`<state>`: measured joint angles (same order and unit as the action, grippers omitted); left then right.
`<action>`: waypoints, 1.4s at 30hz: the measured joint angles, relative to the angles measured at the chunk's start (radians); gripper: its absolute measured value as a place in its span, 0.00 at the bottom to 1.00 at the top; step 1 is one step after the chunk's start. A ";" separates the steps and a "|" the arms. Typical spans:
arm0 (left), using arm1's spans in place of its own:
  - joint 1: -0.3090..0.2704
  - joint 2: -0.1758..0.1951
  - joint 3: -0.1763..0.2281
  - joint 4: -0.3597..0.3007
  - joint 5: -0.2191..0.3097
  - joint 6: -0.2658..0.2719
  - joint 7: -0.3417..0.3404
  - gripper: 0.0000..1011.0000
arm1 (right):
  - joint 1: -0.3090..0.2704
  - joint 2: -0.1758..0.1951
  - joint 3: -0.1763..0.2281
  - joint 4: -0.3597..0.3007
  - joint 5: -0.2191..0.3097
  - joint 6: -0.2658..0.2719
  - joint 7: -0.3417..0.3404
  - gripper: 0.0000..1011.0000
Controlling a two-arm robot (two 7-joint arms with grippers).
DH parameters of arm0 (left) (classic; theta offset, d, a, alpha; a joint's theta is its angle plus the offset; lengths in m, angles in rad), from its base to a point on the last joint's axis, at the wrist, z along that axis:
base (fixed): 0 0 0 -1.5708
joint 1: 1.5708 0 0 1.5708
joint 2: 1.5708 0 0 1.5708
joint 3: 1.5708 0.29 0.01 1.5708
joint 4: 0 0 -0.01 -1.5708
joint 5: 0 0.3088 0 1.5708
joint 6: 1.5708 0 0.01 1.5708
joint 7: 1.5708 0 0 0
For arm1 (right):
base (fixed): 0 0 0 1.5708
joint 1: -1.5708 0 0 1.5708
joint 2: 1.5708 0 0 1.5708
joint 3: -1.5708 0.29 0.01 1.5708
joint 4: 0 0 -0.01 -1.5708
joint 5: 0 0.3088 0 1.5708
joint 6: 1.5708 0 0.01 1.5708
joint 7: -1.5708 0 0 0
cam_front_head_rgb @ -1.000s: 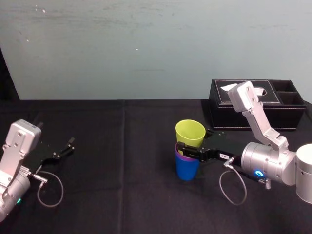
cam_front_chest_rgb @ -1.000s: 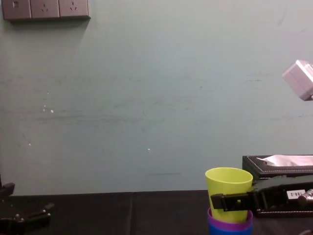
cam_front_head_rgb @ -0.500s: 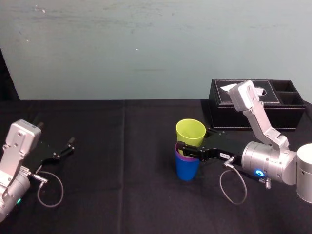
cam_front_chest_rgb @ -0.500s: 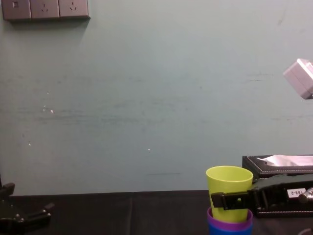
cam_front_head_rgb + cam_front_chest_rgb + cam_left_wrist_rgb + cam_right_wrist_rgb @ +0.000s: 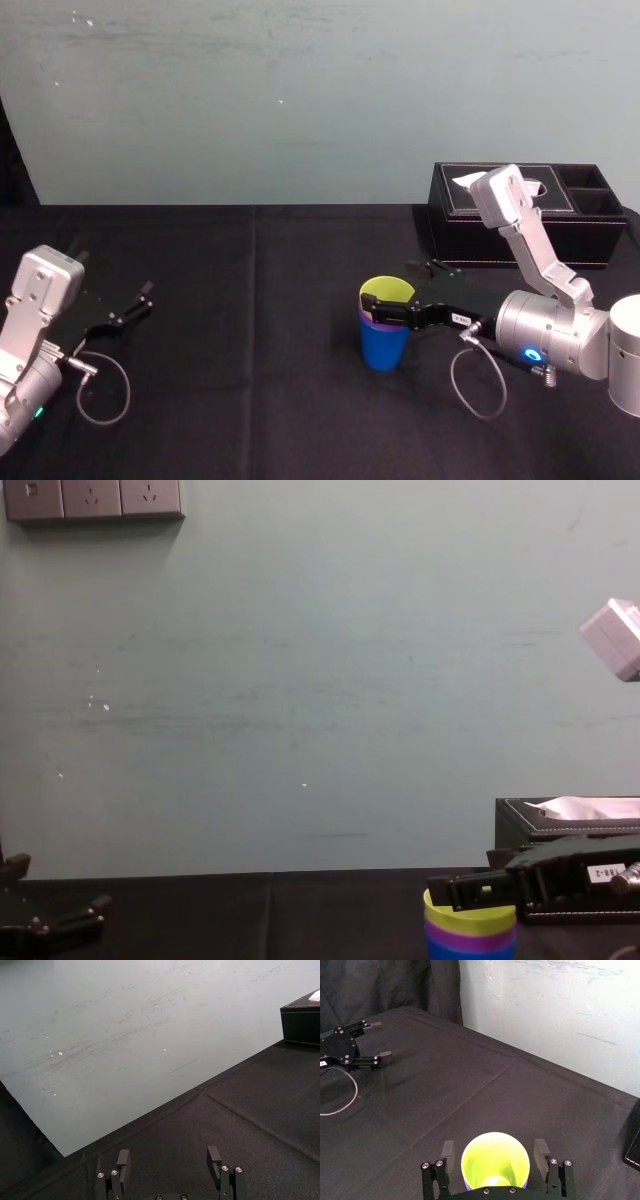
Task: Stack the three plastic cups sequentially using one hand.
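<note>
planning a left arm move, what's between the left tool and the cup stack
Nothing but bare black cloth. In the head view, the stretch from the left tool across to the stacked cups holds no object.

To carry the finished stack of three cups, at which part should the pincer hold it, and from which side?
Probably the blue cup, below the rims, approached level from the robot's right, where the right pincer stands open around the yellow-green cup. The stack is upright and tapered; gripping the top rim might lift that cup alone. The left pincer lies parked far left.
</note>
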<state>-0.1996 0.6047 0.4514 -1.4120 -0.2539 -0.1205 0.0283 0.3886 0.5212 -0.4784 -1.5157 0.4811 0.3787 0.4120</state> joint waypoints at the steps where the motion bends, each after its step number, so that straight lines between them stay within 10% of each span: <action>1: 0.000 0.000 0.000 0.000 0.000 0.000 0.000 0.99 | 0.000 0.000 0.000 0.000 0.000 0.000 0.000 0.99; 14: 0.000 0.000 0.000 0.000 0.000 0.000 0.000 0.99 | -0.119 -0.035 0.099 -0.101 -0.072 -0.166 -0.173 0.99; 26: 0.000 0.000 0.000 0.000 0.000 0.000 0.000 0.99 | -0.264 -0.132 0.223 -0.101 -0.071 -0.161 -0.389 0.99; 42: 0.000 0.000 0.000 0.000 0.000 0.000 0.000 0.99 | -0.276 -0.153 0.239 -0.068 -0.083 -0.145 -0.377 0.99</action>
<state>-0.1995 0.6047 0.4514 -1.4120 -0.2539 -0.1205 0.0283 0.1123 0.3680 -0.2393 -1.5833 0.3982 0.2340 0.0345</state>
